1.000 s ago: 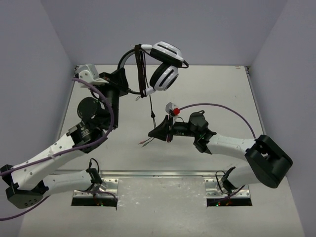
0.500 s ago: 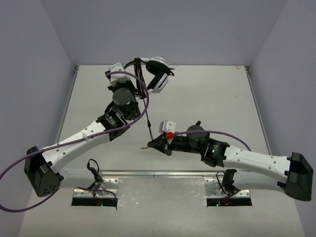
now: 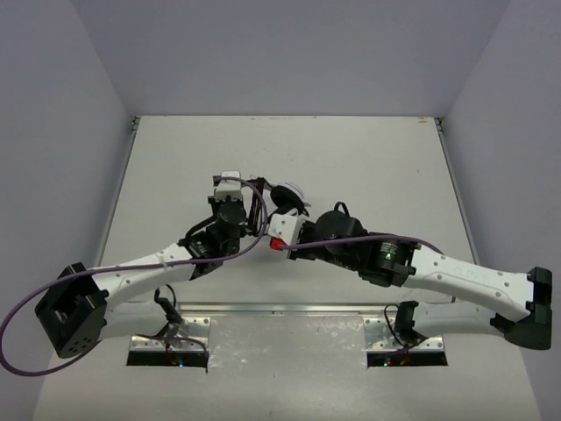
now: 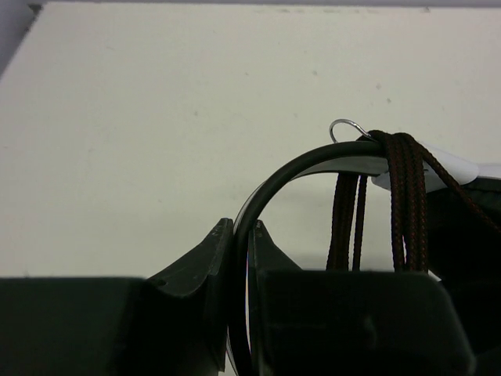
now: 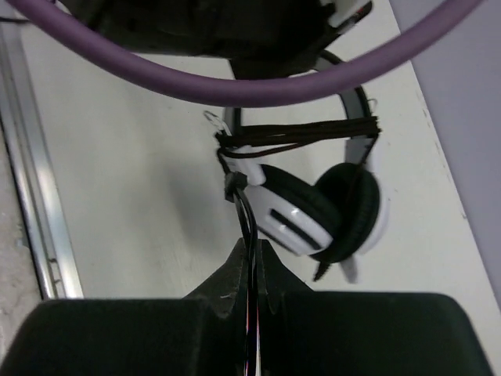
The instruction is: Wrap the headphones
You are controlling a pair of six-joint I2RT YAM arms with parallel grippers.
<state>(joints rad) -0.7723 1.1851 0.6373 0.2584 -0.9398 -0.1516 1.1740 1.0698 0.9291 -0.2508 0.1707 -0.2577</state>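
Left fingers (image 4: 196, 266): clamped on the black headband (image 4: 313, 154).
Right fingers (image 5: 223, 286): pinched shut on the thin cable (image 5: 247, 227).
Headphones (image 5: 313, 211): over the middle of the surface (image 3: 377, 158), with cable wound across the headband.

Bright even light, soft shadows; close fingers (image 4: 196, 266) dark, slightly blurred.

no lettering, brand name, number or sign is legible in any of the three views. the headphones (image 5: 297, 221), at centre of the right wrist view, show only short dark bars on the white shell, too blurred to read as characters.
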